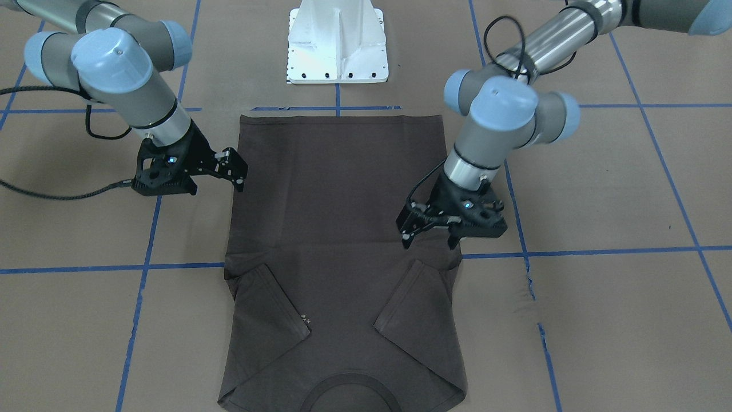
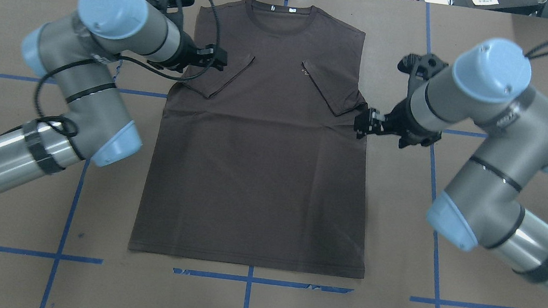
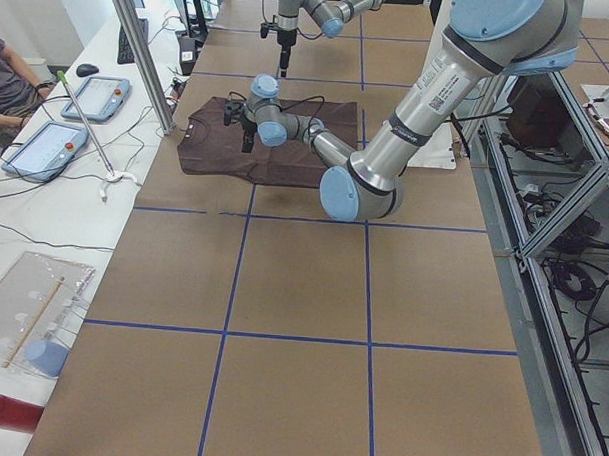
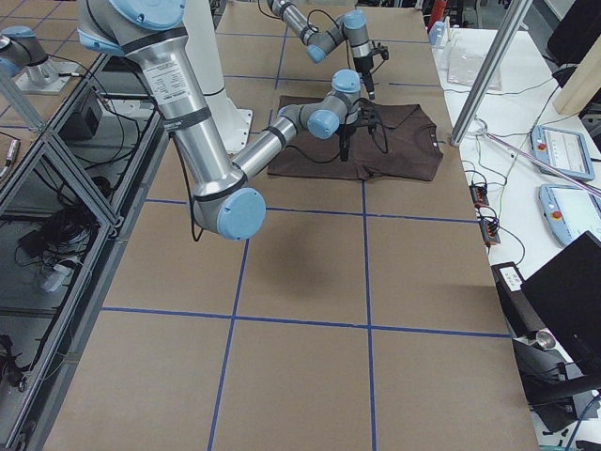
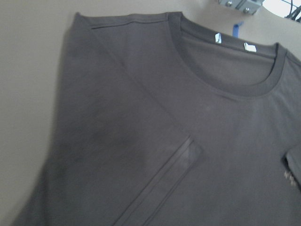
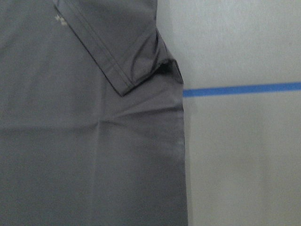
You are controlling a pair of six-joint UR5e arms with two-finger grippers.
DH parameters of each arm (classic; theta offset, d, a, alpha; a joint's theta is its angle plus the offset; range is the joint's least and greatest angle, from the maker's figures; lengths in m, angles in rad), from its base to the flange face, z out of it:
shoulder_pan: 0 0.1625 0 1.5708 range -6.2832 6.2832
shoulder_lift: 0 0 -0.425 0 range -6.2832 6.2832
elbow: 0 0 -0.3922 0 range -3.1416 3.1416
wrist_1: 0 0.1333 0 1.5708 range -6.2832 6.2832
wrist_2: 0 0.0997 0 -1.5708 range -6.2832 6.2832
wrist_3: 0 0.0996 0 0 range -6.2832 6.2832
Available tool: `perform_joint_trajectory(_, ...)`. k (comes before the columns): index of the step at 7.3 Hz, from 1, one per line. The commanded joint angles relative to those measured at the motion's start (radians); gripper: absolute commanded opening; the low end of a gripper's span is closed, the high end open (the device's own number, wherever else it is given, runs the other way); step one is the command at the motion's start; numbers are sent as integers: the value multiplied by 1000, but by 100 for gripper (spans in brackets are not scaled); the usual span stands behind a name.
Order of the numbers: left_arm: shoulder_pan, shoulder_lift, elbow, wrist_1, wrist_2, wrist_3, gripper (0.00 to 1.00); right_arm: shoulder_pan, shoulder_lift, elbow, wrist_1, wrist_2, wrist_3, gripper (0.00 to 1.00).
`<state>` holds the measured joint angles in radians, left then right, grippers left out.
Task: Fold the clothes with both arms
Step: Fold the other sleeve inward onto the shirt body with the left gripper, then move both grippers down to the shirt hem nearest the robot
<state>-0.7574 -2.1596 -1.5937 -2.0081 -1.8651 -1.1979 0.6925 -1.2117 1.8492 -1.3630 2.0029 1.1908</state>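
Observation:
The dark brown-grey T-shirt lies flat and face up, collar at the far side from the robot, hem toward the base. Both short sleeves are folded inward onto the chest, next to the small pale lettering. My left gripper hovers over the folded sleeve on its side; in the front view its jaws look open and empty. My right gripper sits at the shirt's other side edge, just below that folded sleeve, and looks open and empty. The wrist views show fabric and table, no fingers.
The white pedestal base stands just behind the hem. Blue tape lines grid the brown table. A metal pole and the operators' tablets are beyond the collar end.

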Motion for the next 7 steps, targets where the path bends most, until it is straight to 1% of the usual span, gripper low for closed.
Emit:
perform_joint_trajectory(1, -8, 160, -340, 193, -2, 64, 100, -257, -189, 106, 138, -233, 219, 100)
perform_joint_trajectory(2, -8, 164, -403, 243, -3, 66, 100, -357, -250, 131, 242, -319, 336, 100)
perform_joint_trajectory(3, -7, 156, -411, 247, -3, 66, 100, -433, -291, 169, 231, -378, 375, 100)
perform_joint_trajectory(4, -5, 153, -426, 249, -3, 64, 100, -473, -302, 173, 220, -407, 416, 100)
perform_joint_trajectory(5, -5, 153, -443, 250, -3, 66, 100, -482, -302, 173, 199, -409, 429, 99)
perform_joint_trajectory(7, -7, 156, -445, 250, -2, 66, 100, -498, -289, 170, 138, -411, 429, 98)
